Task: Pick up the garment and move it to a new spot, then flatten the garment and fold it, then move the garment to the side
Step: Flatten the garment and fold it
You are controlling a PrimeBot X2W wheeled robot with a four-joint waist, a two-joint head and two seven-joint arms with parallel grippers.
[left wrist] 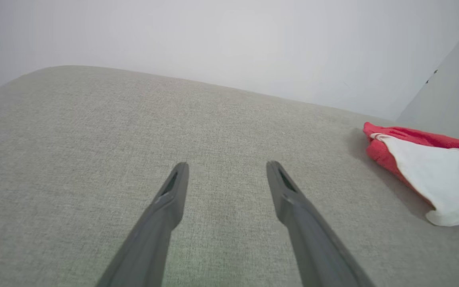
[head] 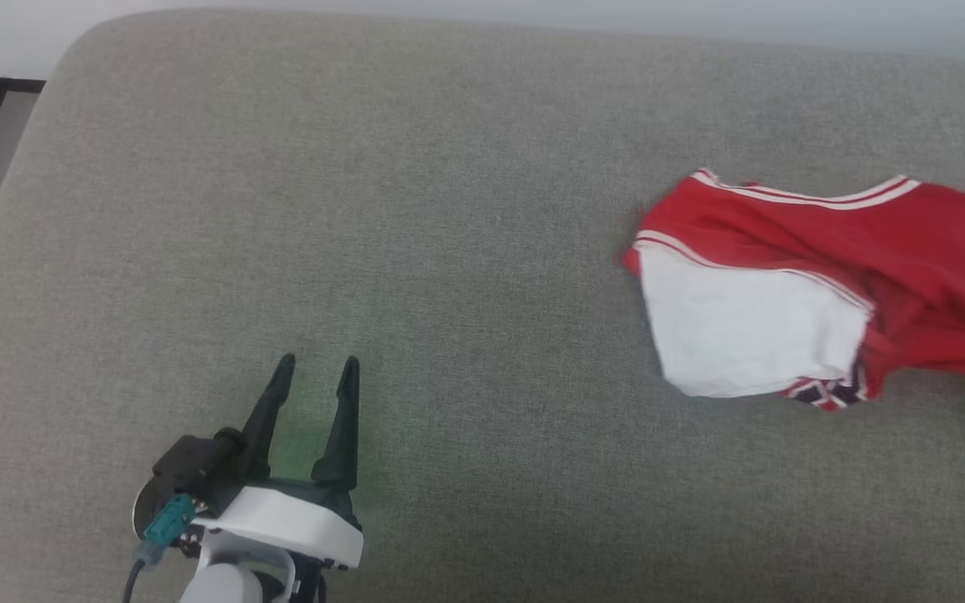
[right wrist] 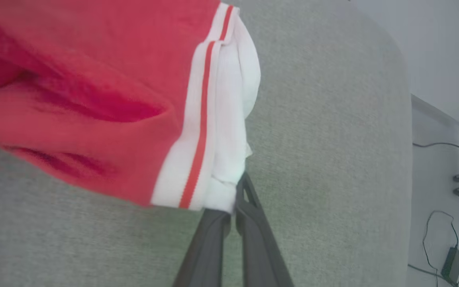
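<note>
Item: garment (right wrist: 94,99), crumpled, its white hem clamped at the tips of my right gripper (right wrist: 235,197), well aside from my left gripper (head: 318,363), jaws apart and empty; moving, flattening, folding outstanding.

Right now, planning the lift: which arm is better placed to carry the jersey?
Right. The right gripper is shut on the jersey at its white trim; the left gripper hangs open over grey cushion, apart from it.

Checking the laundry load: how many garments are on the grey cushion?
1: the garment, bunched at right on the cushion, edge pinched in the right gripper; another could hide beneath.
</note>
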